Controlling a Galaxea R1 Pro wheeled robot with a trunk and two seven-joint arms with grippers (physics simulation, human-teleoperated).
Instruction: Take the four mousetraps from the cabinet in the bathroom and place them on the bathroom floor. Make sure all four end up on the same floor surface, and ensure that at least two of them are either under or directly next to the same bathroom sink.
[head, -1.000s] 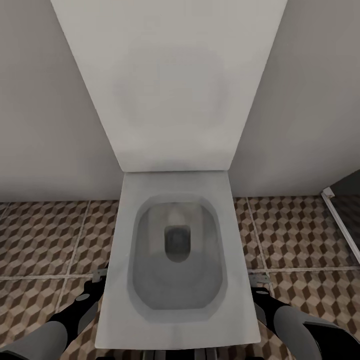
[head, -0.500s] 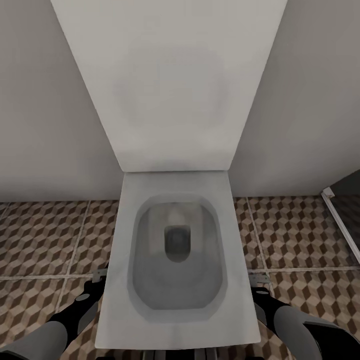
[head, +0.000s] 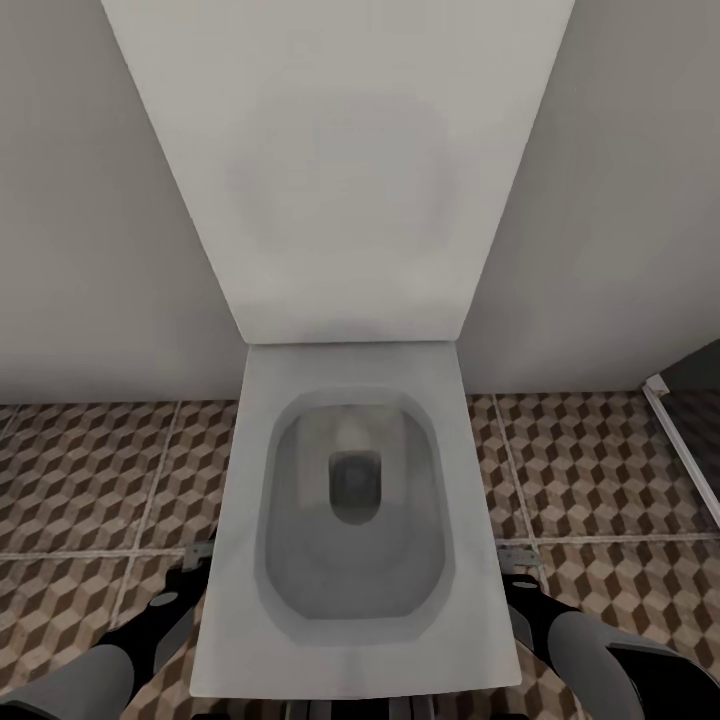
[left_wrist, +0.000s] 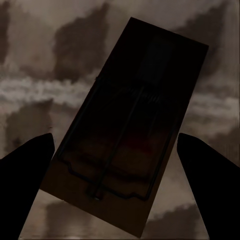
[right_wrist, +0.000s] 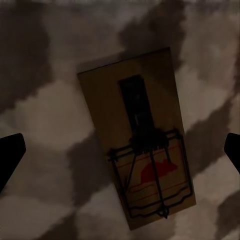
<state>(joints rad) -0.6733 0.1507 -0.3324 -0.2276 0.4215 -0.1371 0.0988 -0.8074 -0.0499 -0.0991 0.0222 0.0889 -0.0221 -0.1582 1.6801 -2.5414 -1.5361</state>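
Head view: one white toilet (head: 355, 520) stands against a pale wall (head: 90, 250), lid up. The bathroom floor (head: 90, 480) has brown cube tiles on both sides of it. Two arms reach down, one on each side of the toilet.

In the left wrist view, one mousetrap (left_wrist: 125, 135) is held above the floor between the fingers of the left gripper (left_wrist: 116, 145). The gripper is closed on it.

In the right wrist view, a second mousetrap (right_wrist: 137, 135) lies flat on the tiles. The right gripper (right_wrist: 122, 147) is wide open, its fingers well apart from the trap.
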